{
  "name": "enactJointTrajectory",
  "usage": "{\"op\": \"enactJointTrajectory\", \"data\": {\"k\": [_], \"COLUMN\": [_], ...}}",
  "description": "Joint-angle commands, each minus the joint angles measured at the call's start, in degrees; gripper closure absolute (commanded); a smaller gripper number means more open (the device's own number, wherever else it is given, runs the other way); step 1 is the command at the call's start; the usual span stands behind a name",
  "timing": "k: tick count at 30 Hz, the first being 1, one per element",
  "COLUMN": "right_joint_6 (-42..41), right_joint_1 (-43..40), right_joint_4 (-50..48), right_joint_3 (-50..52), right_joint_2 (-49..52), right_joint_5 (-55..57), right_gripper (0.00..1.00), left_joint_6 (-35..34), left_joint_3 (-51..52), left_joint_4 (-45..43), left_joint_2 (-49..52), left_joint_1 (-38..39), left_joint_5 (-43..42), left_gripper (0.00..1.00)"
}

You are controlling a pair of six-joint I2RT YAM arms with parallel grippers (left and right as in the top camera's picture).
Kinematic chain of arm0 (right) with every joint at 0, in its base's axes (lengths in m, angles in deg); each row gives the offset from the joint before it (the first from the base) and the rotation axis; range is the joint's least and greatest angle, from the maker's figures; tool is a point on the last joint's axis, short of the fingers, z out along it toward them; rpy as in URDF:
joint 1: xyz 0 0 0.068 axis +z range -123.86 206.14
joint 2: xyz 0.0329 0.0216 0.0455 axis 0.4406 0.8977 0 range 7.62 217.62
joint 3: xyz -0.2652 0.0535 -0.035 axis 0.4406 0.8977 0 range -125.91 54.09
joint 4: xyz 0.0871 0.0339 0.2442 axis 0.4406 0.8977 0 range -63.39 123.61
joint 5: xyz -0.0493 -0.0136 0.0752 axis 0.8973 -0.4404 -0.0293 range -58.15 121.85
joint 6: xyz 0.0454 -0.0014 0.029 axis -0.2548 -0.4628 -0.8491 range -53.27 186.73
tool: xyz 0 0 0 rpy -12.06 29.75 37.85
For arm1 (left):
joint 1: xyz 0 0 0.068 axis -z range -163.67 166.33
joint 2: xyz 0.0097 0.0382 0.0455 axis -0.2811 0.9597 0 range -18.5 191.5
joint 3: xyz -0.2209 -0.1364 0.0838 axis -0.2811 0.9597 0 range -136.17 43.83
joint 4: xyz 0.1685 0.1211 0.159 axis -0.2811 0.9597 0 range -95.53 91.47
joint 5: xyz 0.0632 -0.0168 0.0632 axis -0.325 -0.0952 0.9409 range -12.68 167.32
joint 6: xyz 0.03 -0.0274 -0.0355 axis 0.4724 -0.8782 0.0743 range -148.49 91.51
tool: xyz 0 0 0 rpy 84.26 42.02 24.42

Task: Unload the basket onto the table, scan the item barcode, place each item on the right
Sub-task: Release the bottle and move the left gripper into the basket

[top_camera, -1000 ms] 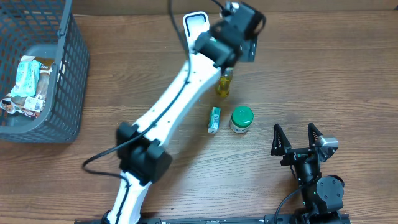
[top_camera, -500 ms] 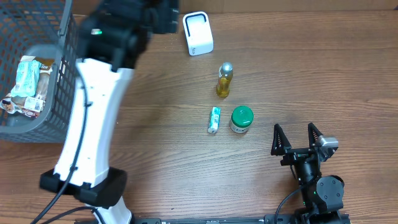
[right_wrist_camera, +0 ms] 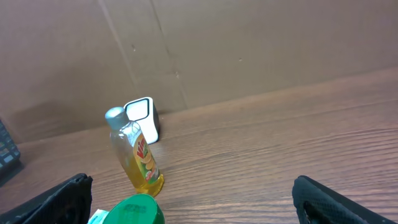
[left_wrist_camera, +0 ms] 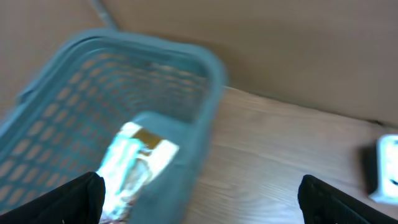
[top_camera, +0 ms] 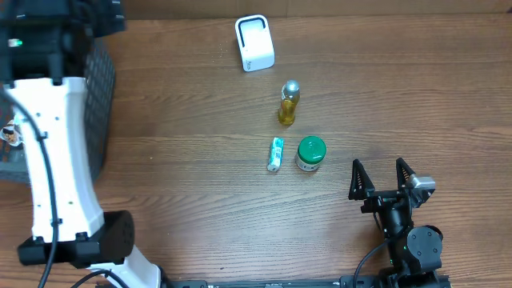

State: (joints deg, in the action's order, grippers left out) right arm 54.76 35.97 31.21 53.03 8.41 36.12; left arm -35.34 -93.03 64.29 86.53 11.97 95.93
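The left end effector [left_wrist_camera: 202, 205] hung over the one basket [top_camera: 99, 80] at the far left, the right end effector [top_camera: 378, 173] sat near right, and both had their fingers wide apart and empty. One packet [left_wrist_camera: 134, 165] lay in the basket. On the surface [top_camera: 400, 80] stood one white scanner [top_camera: 254, 43] at the far edge and, nearer, three items: one yellow bottle [top_camera: 289, 104], one green tube [top_camera: 275, 154] and one green-lidded jar [top_camera: 310, 154].

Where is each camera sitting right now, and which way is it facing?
Overhead: above the table, looking straight down; shows the left arm over the basket and the open right gripper.
Left wrist: on the left arm, angled down into the basket at a packet; its fingers fill the bottom corners.
Right wrist: low over the table, facing the bottle and back wall; its fingers fill the bottom corners.
Shared: the white scanner shows in all three views.
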Motion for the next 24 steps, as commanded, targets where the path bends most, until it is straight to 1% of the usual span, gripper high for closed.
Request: {"op": "enactJointTrajectory", "data": {"k": [1,5,12,17,21,24], "right_joint_6": [0.26,0.26,0.26,0.26,0.26,0.26], "right_joint_1": [-0.20,-0.20,-0.20,-0.20,-0.20,-0.20], "right_joint_4": [-0.17,-0.17,-0.17,-0.17,-0.17,-0.17], "right_joint_3": [0.61,0.61,0.61,0.61,0.61,0.61], "right_joint_2": [-0.57,-0.57,-0.57,-0.57,-0.57,-0.57], "right_joint_5": [-0.33,-0.33,-0.33,-0.33,-0.33,-0.33], "right_gripper": [0.00,0.00,0.00,0.00,0.00,0.00], "left_joint_6": [1.11,1.11,1.09,1.16,3.72,3.93], "left_joint_3": [-0.87,-0.76,-0.76,-0.76,-0.76,-0.76], "left_joint_4": [-0.72,-1.11,-0.85,-0.81,-0.68,-0.20], "left_joint_2": [-1.27,-0.22,5.22,9.42,12.68,14.64], "left_joint_1": [-4.92,-8.90,-14.10,-16.41,-17.44,-18.58], "left_joint_5": [-2.80,-3.04,-3.06,-3.21,-3.17,-3.17], "left_gripper": [0.00,0.00,0.00,0.00,0.00,0.00]}}
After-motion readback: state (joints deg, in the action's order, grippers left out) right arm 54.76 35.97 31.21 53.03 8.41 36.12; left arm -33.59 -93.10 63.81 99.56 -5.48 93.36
